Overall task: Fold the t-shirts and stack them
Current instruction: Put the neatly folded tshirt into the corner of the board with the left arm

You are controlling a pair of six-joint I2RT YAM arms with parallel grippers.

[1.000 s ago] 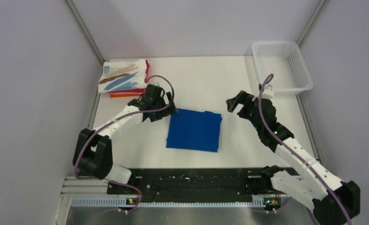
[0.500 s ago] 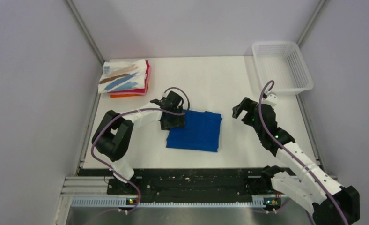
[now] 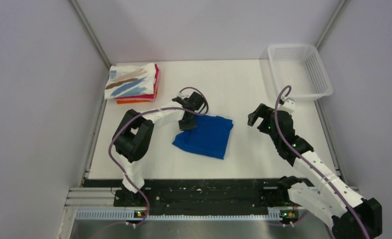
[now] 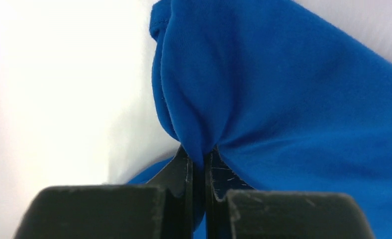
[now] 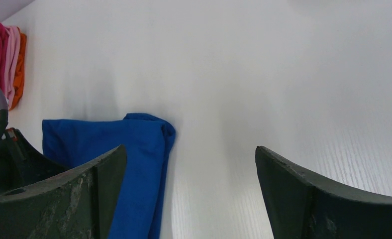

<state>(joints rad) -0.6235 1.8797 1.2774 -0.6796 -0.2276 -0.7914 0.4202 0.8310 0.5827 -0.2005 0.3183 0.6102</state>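
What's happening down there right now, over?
Left gripper shut on blue t-shirt, far-left corner. Right gripper open, empty. Folded stack sits far left, nothing loose between; basket far right.

The blue shirt (image 3: 204, 137) lies folded mid-way across the desk (image 3: 234, 84), skewed, its far-left corner bunched and lifted. The white streaked shirt (image 3: 130, 82) tops a far-left stack, over a red shirt (image 3: 157, 80) and an orange shirt (image 3: 134, 101).
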